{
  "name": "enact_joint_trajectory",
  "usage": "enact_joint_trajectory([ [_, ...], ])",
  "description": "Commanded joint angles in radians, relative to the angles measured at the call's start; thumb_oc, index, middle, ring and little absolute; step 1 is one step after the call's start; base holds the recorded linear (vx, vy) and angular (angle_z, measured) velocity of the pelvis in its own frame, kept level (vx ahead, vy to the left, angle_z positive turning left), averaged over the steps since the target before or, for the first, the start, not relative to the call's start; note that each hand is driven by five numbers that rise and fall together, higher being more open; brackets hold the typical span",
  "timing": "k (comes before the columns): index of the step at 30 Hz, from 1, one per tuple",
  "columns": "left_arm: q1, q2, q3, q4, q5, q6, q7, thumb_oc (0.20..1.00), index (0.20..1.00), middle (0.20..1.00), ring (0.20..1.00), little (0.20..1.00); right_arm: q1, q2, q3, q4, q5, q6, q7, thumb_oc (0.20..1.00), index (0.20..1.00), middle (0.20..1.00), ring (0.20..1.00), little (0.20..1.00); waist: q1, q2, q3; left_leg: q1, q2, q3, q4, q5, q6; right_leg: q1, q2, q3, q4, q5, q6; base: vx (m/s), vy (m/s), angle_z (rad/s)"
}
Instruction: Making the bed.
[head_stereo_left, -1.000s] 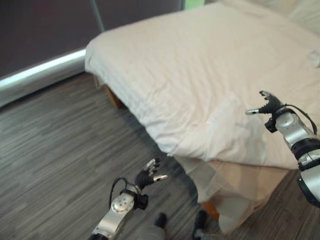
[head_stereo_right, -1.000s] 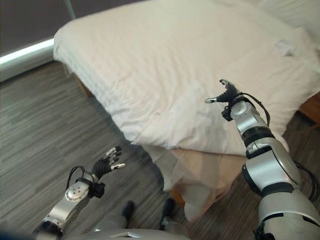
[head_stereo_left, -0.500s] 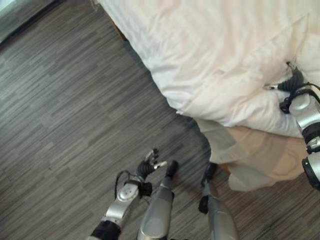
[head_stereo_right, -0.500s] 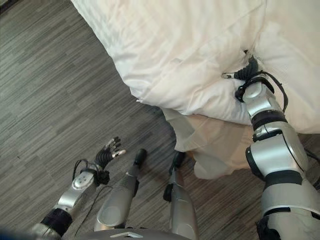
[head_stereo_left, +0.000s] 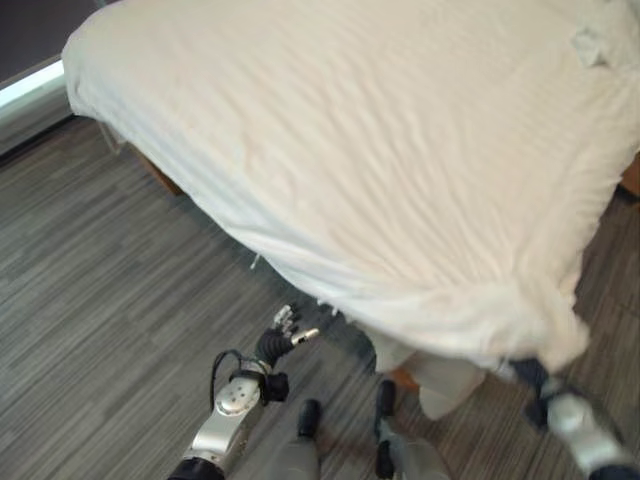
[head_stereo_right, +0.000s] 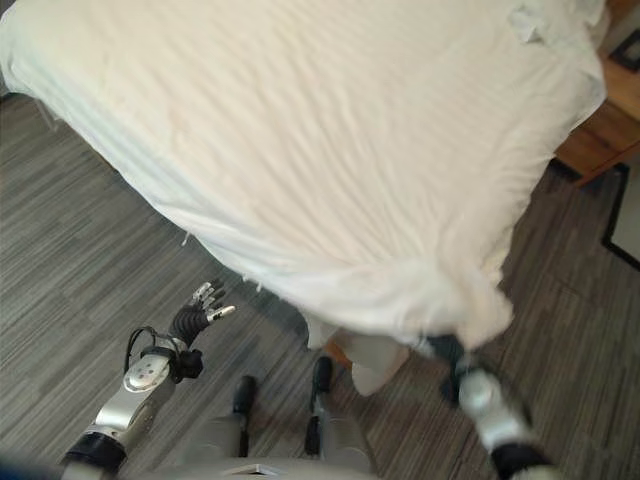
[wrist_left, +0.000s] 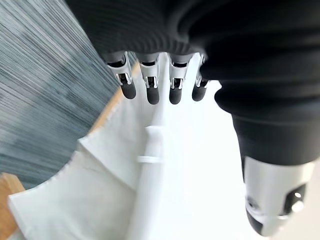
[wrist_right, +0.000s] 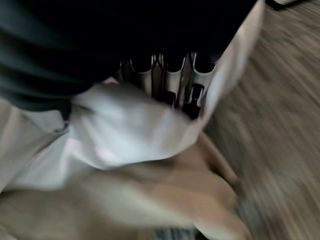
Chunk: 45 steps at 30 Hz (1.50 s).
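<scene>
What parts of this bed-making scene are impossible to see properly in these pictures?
- Right hand: fingers hidden under the duvet corner in both eye views; right wrist view is blurred, cloth covers the fingertips, so its hold is unclear.
- Bed frame: a sliver shows; duvet hides the rest.
- Left hand: clear, idle over the floor.

White duvet (head_stereo_left: 400, 150), faintly wrinkled; beige bed skirt (wrist_right: 150, 200); grey streaked wood-grain floor (head_stereo_left: 100, 300).

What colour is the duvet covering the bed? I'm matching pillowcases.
White, slightly creamy; the wrinkled white duvet shows best in the left eye view.
</scene>
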<state>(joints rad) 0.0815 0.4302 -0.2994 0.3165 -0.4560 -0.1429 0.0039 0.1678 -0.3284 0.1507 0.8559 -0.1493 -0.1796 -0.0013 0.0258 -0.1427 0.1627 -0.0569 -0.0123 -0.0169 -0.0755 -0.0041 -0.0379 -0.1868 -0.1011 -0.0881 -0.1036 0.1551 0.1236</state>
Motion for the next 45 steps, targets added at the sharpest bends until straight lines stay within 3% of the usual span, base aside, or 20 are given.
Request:
enact_joint_trajectory([
  [1, -0.023, -0.004, 0.064, -0.031, -0.009, -0.028, -0.022, 1.0, 1.0, 1.0, 1.0, 1.0, 0.137, -0.076, 0.03, 0.247, -0.013, 0.152, 0.029, 0.2, 0.2, 0.2, 0.2, 0.2, -0.039, 0.055, 0.054, -0.053, 0.008, -0.015, -0.012, 0.071, -0.012, 0.097, 0.001, 0.02, 0.029, -0.076, 0.024, 0.07, -0.002, -0.39],
  [3, -0.014, -0.005, 0.064, -0.032, -0.024, -0.018, -0.033, 1.0, 1.0, 1.0, 1.0, 1.0, 0.157, -0.022, 0.017, 0.322, 0.03, 0.16, 0.04, 0.2, 0.2, 0.2, 0.2, 0.2, -0.044, 0.057, 0.038, -0.043, 0.006, -0.011, -0.012, 0.066, -0.01, 0.109, 0.001, 0.025, 0.026, -0.078, 0.023, 0.06, -0.003, -0.22],
  [4, -0.015, -0.007, 0.06, -0.026, -0.024, -0.014, -0.038, 1.0, 1.0, 1.0, 1.0, 1.0, 0.154, 0.0, 0.001, 0.364, 0.069, 0.165, 0.044, 0.316, 0.316, 0.316, 0.316, 0.316, -0.047, 0.057, 0.032, -0.038, 0.006, -0.008, -0.012, 0.064, -0.009, 0.113, 0.001, 0.03, 0.024, -0.079, 0.022, 0.05, 0.016, -0.04],
  [5, -0.018, -0.007, 0.057, -0.023, -0.021, -0.007, -0.042, 1.0, 1.0, 1.0, 1.0, 1.0, 0.153, 0.015, -0.004, 0.391, 0.096, 0.167, 0.061, 1.0, 1.0, 1.0, 1.0, 1.0, -0.047, 0.061, 0.025, -0.034, 0.006, -0.005, -0.012, 0.061, -0.009, 0.116, 0.0, 0.032, 0.022, -0.078, 0.023, 0.06, 0.014, 0.0],
  [13, -0.054, -0.015, 0.021, -0.013, -0.025, 0.027, -0.109, 1.0, 1.0, 1.0, 1.0, 1.0, 0.08, 0.001, -0.033, 0.529, 0.256, 0.217, 0.184, 1.0, 1.0, 1.0, 1.0, 1.0, -0.035, 0.066, -0.016, -0.016, 0.001, -0.003, -0.012, 0.051, -0.008, 0.141, 0.001, 0.031, 0.016, -0.086, 0.024, 0.02, -0.005, -0.08],
  [17, -0.066, 0.004, 0.005, -0.008, -0.022, 0.028, -0.139, 1.0, 1.0, 1.0, 1.0, 1.0, 0.053, -0.149, -0.078, 0.537, 0.227, 0.215, 0.2, 1.0, 1.0, 1.0, 1.0, 1.0, -0.029, 0.055, -0.039, -0.009, -0.002, -0.01, -0.012, 0.049, -0.01, 0.158, -0.001, 0.021, 0.016, -0.088, 0.026, 0.0, -0.014, 0.04],
  [18, -0.066, 0.009, 0.004, -0.003, -0.018, 0.027, -0.136, 1.0, 1.0, 1.0, 1.0, 1.0, 0.037, -0.23, -0.109, 0.505, 0.222, 0.212, 0.187, 1.0, 1.0, 1.0, 1.0, 1.0, -0.031, 0.052, -0.043, -0.007, -0.002, -0.009, -0.012, 0.049, -0.011, 0.16, -0.001, 0.022, 0.016, -0.087, 0.027, 0.0, 0.0, 0.0],
  [20, -0.052, 0.013, 0.033, -0.008, -0.02, 0.017, -0.115, 1.0, 1.0, 1.0, 1.0, 1.0, 0.07, -0.387, -0.233, 0.212, 0.259, 0.2, 0.148, 1.0, 1.0, 1.0, 1.0, 1.0, -0.048, 0.047, -0.043, 0.002, 0.002, 0.008, -0.012, 0.046, -0.014, 0.164, 0.0, 0.035, 0.016, -0.081, 0.032, -0.01, 0.018, -0.01],
  [21, -0.027, 0.011, 0.066, -0.02, -0.013, 0.018, -0.105, 1.0, 1.0, 1.0, 1.0, 1.0, 0.136, -0.469, -0.353, -0.14, 0.275, 0.216, 0.144, 1.0, 1.0, 1.0, 1.0, 1.0, -0.065, 0.046, -0.045, 0.003, 0.003, 0.019, -0.012, 0.044, -0.014, 0.162, 0.0, 0.045, 0.016, -0.078, 0.034, -0.01, 0.057, -0.11],
  [22, -0.003, -0.006, 0.115, -0.029, -0.007, 0.012, -0.085, 1.0, 1.0, 1.0, 1.0, 1.0, 0.206, -0.464, -0.502, -0.486, 0.341, 0.189, 0.104, 1.0, 1.0, 1.0, 1.0, 1.0, -0.087, 0.05, -0.049, 0.009, 0.006, 0.036, -0.012, 0.039, -0.013, 0.159, 0.001, 0.057, 0.016, -0.076, 0.038, -0.01, 0.066, -0.15],
  [23, -0.001, -0.026, 0.122, -0.025, -0.01, -0.006, -0.069, 1.0, 1.0, 1.0, 1.0, 1.0, 0.193, -0.419, -0.542, -0.58, 0.444, 0.126, 0.049, 1.0, 1.0, 1.0, 1.0, 1.0, -0.091, 0.056, -0.052, 0.016, 0.007, 0.047, -0.012, 0.033, -0.011, 0.159, 0.001, 0.067, 0.016, -0.074, 0.04, -0.01, 0.058, -0.46],
  [24, -0.005, -0.036, 0.112, -0.022, -0.017, -0.017, -0.053, 1.0, 1.0, 1.0, 1.0, 1.0, 0.14, -0.371, -0.537, -0.578, 0.562, 0.073, 0.032, 0.2, 0.2, 0.2, 0.2, 0.2, -0.094, 0.058, -0.054, 0.017, 0.008, 0.056, -0.012, 0.034, -0.01, 0.155, 0.002, 0.075, 0.016, -0.069, 0.04, -0.01, 0.038, -0.53],
  [25, -0.01, -0.045, 0.099, -0.022, -0.021, -0.021, -0.039, 1.0, 1.0, 1.0, 1.0, 1.0, 0.086, -0.314, -0.535, -0.633, 0.684, 0.032, 0.027, 0.2, 0.2, 0.2, 0.2, 0.2, -0.097, 0.063, -0.051, 0.024, 0.008, 0.062, -0.012, 0.028, -0.007, 0.157, 0.003, 0.079, 0.016, -0.072, 0.039, -0.04, 0.021, -0.57],
  [26, -0.013, -0.058, 0.069, -0.031, -0.021, -0.013, -0.03, 1.0, 1.0, 1.0, 1.0, 1.0, -0.012, -0.199, -0.453, -0.792, 0.853, -0.059, 0.038, 0.2, 0.2, 0.2, 0.2, 0.2, -0.085, 0.071, -0.046, 0.027, 0.008, 0.063, -0.012, 0.027, -0.005, 0.159, 0.002, 0.082, 0.016, -0.074, 0.037, -0.03, 0.009, -0.17],
  [28, -0.012, -0.059, 0.053, -0.037, -0.019, -0.01, -0.025, 1.0, 1.0, 1.0, 1.0, 1.0, -0.053, -0.148, -0.382, -0.912, 0.9, -0.068, 0.071, 0.2, 0.2, 0.2, 0.2, 0.2, -0.073, 0.076, -0.044, 0.025, 0.008, 0.06, -0.012, 0.029, -0.006, 0.159, 0.001, 0.077, 0.016, -0.075, 0.035, -0.06, -0.003, -0.05],
  [29, -0.01, -0.055, 0.033, -0.045, -0.016, -0.005, -0.031, 1.0, 1.0, 1.0, 1.0, 1.0, -0.085, -0.122, -0.289, -0.956, 0.913, -0.052, 0.082, 0.2, 0.2, 0.2, 0.2, 0.2, -0.056, 0.079, -0.04, 0.017, 0.007, 0.057, -0.012, 0.036, -0.007, 0.15, -0.001, 0.068, 0.016, -0.071, 0.038, -0.07, -0.006, -0.13],
  [30, -0.009, -0.054, 0.034, -0.045, -0.016, -0.005, -0.032, 1.0, 1.0, 1.0, 1.0, 1.0, -0.086, -0.121, -0.287, -0.956, 0.912, -0.052, 0.082, 0.2, 0.2, 0.2, 0.2, 0.2, -0.058, 0.079, -0.04, 0.017, 0.007, 0.056, -0.012, 0.036, -0.007, 0.151, -0.001, 0.068, 0.016, -0.071, 0.038, -0.08, -0.014, -0.05],
  [33, 0.019, -0.048, 0.016, -0.057, -0.024, 0.0, -0.045, 1.0, 1.0, 1.0, 1.0, 1.0, -0.111, -0.088, -0.088, -0.998, 0.975, 0.0, 0.153, 0.2, 0.2, 0.2, 0.2, 0.2, -0.017, 0.082, -0.029, 0.009, 0.008, 0.063, -0.012, 0.046, -0.01, 0.144, -0.001, 0.056, 0.016, -0.066, 0.039, -0.05, -0.014, 0.14],
  [36, 0.031, -0.055, 0.001, -0.046, -0.033, 0.002, -0.054, 1.0, 1.0, 1.0, 1.0, 1.0, -0.115, -0.065, 0.024, -0.986, 1.006, 0.044, 0.182, 0.2, 0.2, 0.2, 0.2, 0.2, 0.006, 0.088, -0.025, 0.008, 0.005, 0.051, -0.012, 0.052, -0.012, 0.154, -0.004, 0.033, 0.016, -0.068, 0.036, -0.01, -0.005, 0.03],
  [45, 0.006, -0.076, -0.034, 0.001, -0.045, -0.015, -0.035, 1.0, 1.0, 1.0, 1.0, 1.0, -0.151, -0.01, 0.208, -0.772, 0.989, 0.092, 0.202, 0.2, 0.2, 0.2, 0.2, 0.2, 0.055, 0.103, 0.0, -0.016, -0.004, -0.001, -0.012, 0.068, -0.016, 0.16, -0.013, -0.01, 0.016, -0.074, 0.031, 0.0, -0.004, 0.14],
])
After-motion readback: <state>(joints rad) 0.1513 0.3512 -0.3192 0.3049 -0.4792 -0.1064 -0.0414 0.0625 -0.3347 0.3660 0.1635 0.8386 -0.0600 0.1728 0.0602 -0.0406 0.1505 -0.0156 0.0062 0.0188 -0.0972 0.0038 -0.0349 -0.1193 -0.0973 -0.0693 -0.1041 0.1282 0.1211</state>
